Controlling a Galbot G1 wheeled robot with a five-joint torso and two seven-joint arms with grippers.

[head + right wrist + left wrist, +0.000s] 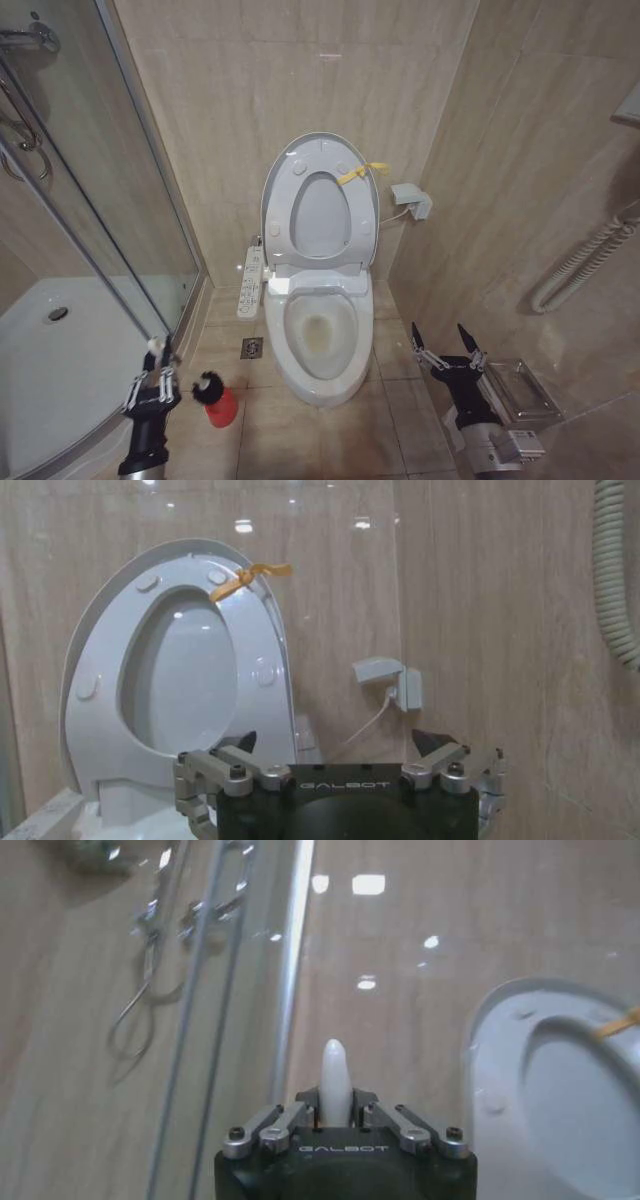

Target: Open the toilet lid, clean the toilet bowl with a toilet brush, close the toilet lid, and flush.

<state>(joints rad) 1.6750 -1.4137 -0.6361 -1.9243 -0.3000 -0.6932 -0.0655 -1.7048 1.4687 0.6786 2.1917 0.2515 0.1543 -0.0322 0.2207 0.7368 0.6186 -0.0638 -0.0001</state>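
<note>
Lid: we see the toilet lid (300,158) raised at 12 o'clock.
Left gripper (336,1104): "GALBOT", clamping the toilet brush (335,1078).
Right gripper (341,744): "GALBOT", spread wide.

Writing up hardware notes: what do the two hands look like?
Both match: the left hand and right hand have matte black bodies marked GALBOT in white, silver metal knuckle linkages with dark screws, and black pointed fingertips. No loose cables visible.

Left gripper (336,1119) clamps toilet brush (335,1076) handle; raised toilet lid (500,1065) beside.
</note>
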